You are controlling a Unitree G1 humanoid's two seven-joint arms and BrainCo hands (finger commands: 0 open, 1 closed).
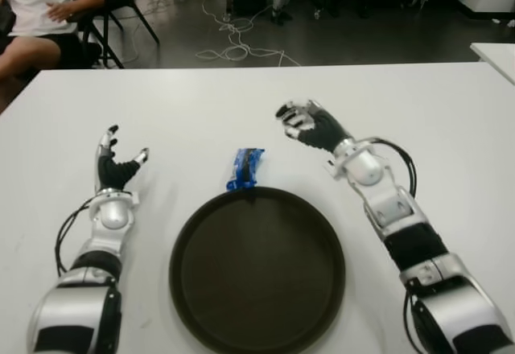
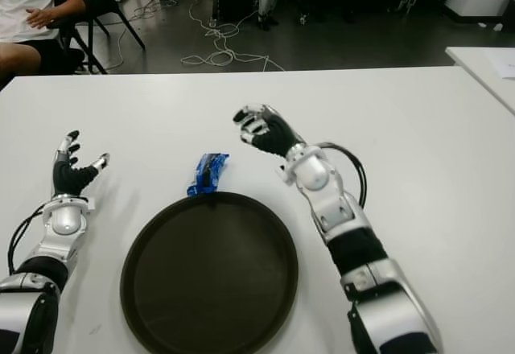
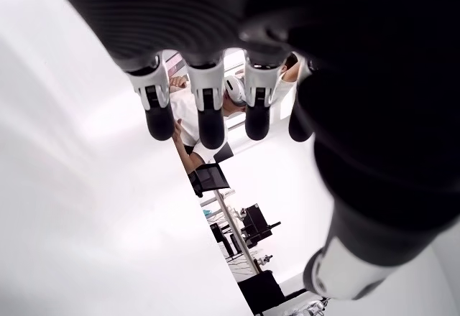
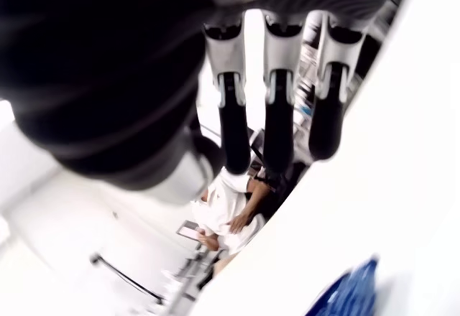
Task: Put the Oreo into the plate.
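On the left of the white table point(image 1: 451, 129), the robot's black-and-silver left hand point(image 1: 113, 169) is seen well apart from the other things, its fingers point(image 3: 205, 111) spread and holding nothing.

Toward the middle, the small blue foil-wrapped Oreo packet point(image 1: 245, 168) lies flat on the table at the far rim of the round dark brown plate point(image 1: 257, 267); whether wrapper and rim touch cannot be told. The plate holds nothing.

To the right of the packet and slightly farther, the black-and-silver right hand point(image 1: 310, 126) is held above the table, its fingers point(image 4: 277, 118) loosely curled but apart, with nothing between them.

The packet is judged to be light, with a slick, crinkly wrapper that could slide under a push, and brittle biscuits inside. A gentle pinch across its narrow width, near the middle of its length, is advised, with little squeezing force. Only a short carry toward the near side is needed to reach the plate.
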